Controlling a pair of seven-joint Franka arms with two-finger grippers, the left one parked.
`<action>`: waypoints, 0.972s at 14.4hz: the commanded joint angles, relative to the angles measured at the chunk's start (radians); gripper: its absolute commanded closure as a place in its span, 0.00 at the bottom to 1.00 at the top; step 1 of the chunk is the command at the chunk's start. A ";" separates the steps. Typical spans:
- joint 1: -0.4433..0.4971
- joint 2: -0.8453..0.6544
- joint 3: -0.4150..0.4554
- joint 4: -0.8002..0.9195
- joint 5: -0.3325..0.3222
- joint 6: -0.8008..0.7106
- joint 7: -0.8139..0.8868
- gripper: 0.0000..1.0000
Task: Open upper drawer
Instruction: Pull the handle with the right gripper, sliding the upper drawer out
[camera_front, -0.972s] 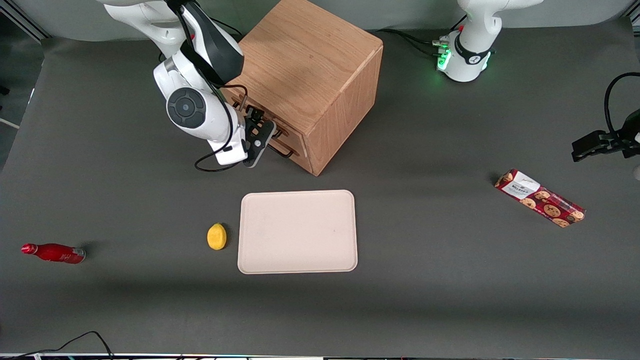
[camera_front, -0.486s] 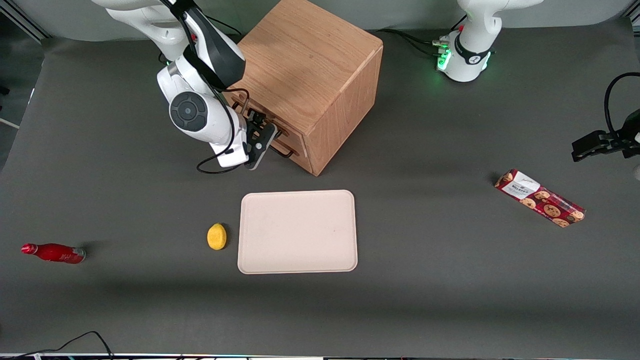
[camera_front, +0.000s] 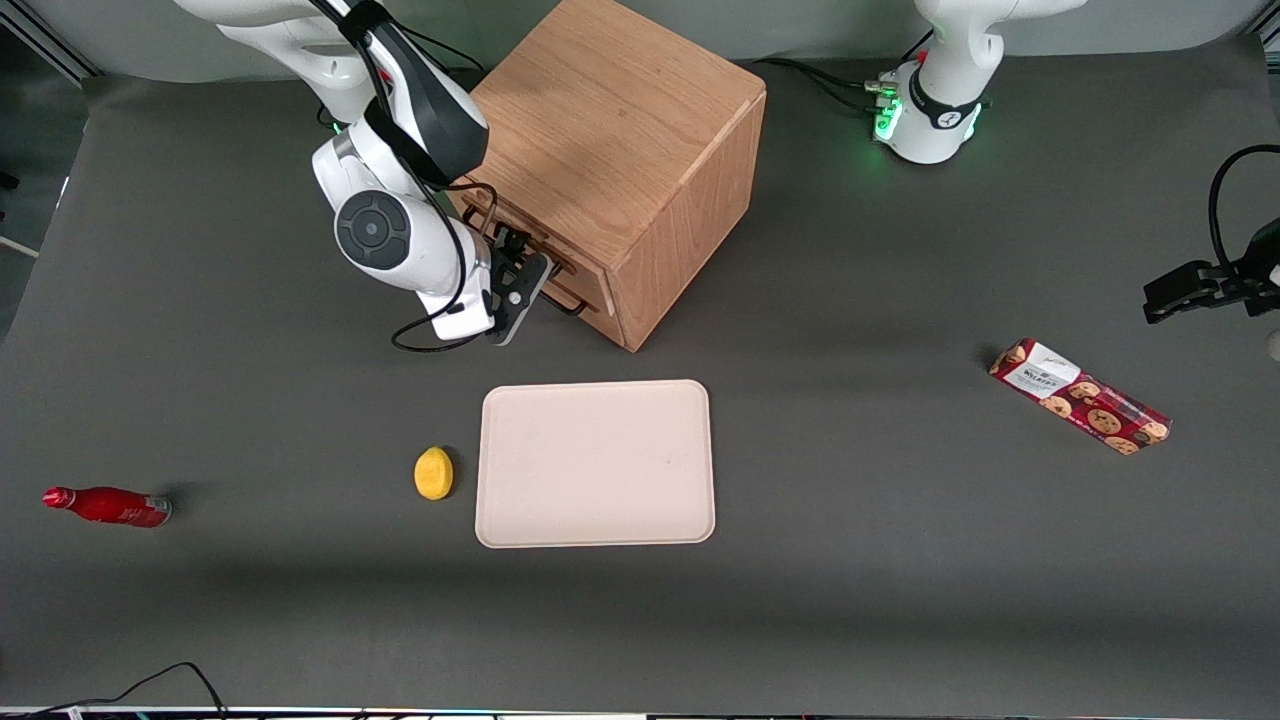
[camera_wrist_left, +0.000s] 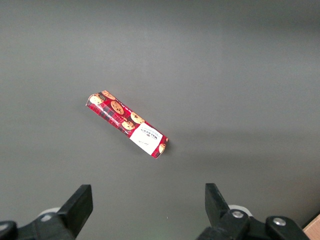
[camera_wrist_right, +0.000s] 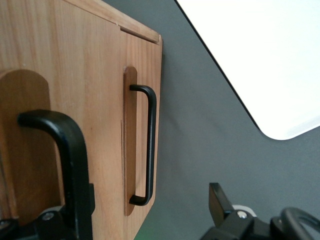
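While the gripper (camera_front: 522, 262) stands open right at the cabinet (camera_front: 610, 150) front in the frame's upper middle, the upper drawer's handle (camera_wrist_right: 70, 150) lies between its fingers, bar crosswise to them.

We see the upper drawer (camera_wrist_right: 55, 100) as an oak-wood front fitted with a thin black bar handle (camera_wrist_right: 67, 150). It sits closed, flush with the cabinet face, directly above the bottom drawer.

The gripper (camera_front: 515, 262) is at this handle.

Oak-grain wood upper drawer (camera_wrist_right: 60, 75) — matt black handle (camera_wrist_right: 65, 150)
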 joint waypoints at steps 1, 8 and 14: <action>-0.010 0.007 -0.002 0.002 0.007 0.022 -0.020 0.00; -0.022 0.013 -0.037 0.022 -0.002 0.028 -0.029 0.00; -0.024 0.052 -0.089 0.073 -0.074 0.026 -0.038 0.00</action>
